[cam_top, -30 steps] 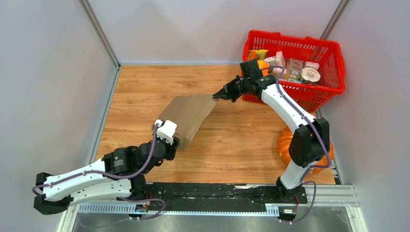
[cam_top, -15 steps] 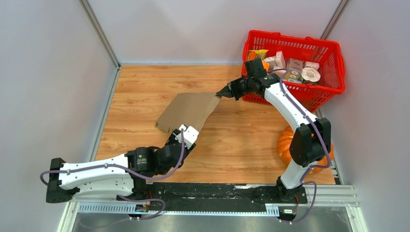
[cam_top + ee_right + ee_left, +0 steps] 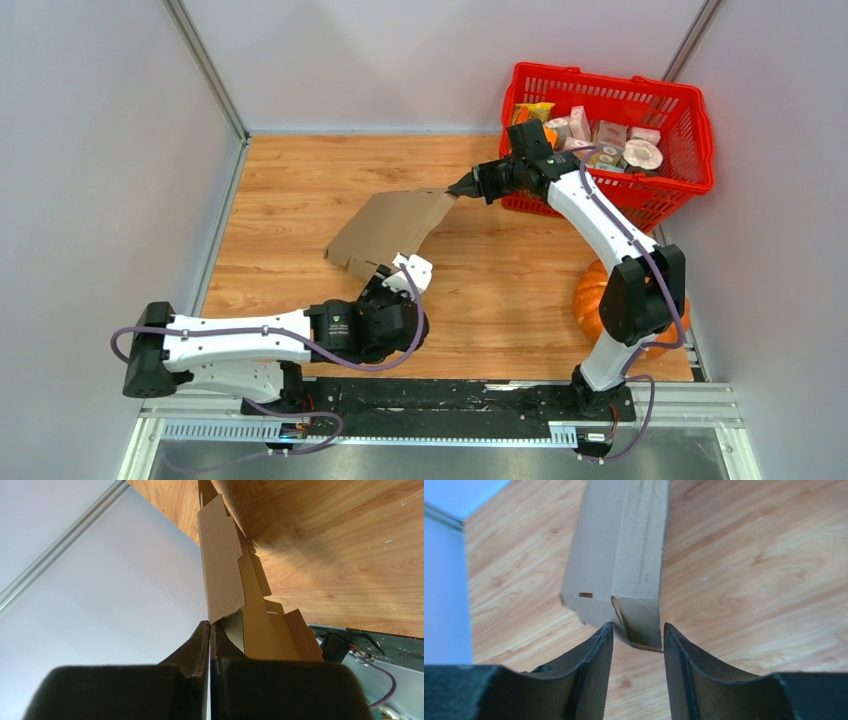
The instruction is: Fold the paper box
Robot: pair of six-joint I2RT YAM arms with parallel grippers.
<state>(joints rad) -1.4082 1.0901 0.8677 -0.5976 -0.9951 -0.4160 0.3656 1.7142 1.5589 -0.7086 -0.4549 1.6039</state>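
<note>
The paper box (image 3: 390, 225) is plain brown cardboard, partly folded, lying slantwise on the wooden table. My right gripper (image 3: 462, 187) is shut on its far right corner and holds that end raised. In the right wrist view the corner flap (image 3: 220, 580) sits at the closed gripper (image 3: 210, 625). My left gripper (image 3: 398, 274) is open at the box's near end. In the left wrist view its gripper (image 3: 636, 627) faces the box's open end (image 3: 639, 620), which lies just beyond the tips and is not gripped.
A red basket (image 3: 600, 76) full of small printed packages stands at the far right, just behind my right wrist. An orange pumpkin (image 3: 590, 296) sits by the right arm's elbow. Grey walls close in the table on the left, back and right.
My left arm has swung right along the box's near edge, from its near left corner to its near end. The box's near side has dropped lower. The right gripper kept its hold.
</note>
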